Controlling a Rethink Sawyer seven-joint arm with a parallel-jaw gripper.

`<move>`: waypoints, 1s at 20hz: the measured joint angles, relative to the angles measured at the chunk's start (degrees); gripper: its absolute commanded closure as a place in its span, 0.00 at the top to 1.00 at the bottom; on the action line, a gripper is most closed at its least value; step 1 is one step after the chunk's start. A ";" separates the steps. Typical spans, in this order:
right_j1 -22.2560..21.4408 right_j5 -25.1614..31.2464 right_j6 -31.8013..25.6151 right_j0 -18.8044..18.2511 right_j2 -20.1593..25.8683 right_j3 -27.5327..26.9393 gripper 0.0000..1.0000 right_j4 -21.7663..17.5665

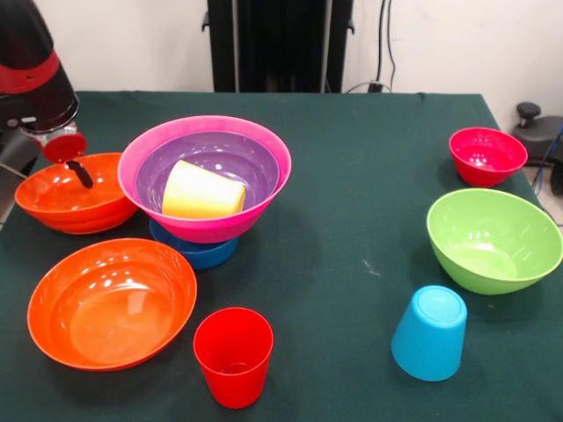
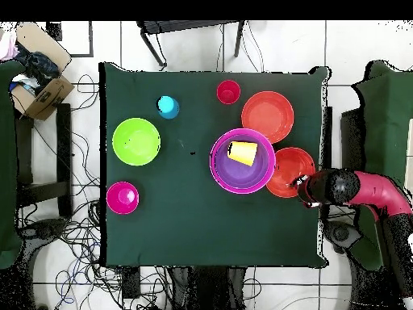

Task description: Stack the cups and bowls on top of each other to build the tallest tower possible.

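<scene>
The tower is a magenta bowl resting on a small blue bowl. A purple bowl is nested inside it, and a yellow cup lies on its side in the purple bowl. From above, the purple bowl and yellow cup show mid-table. My gripper hangs over the far orange bowl, near its rim in the overhead view. A second orange bowl, an upright red cup and an upturned light blue cup stand apart.
A lime green bowl and a small crimson bowl sit on the far side of the table from the tower. The arm reaches in over the table edge. A chair and a cardboard box stand beside the table.
</scene>
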 measured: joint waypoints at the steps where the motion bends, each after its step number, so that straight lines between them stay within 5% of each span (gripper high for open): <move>1: 0.22 0.01 -0.01 -0.06 -0.02 0.01 1.00 -0.01; 6: 0.88 0.05 0.00 -0.23 -0.02 0.00 1.00 0.02; 7: 1.03 0.06 0.00 -0.27 -0.02 0.00 0.00 0.02; 20: -1.74 -0.06 -0.56 -0.34 0.03 1.00 0.00 0.10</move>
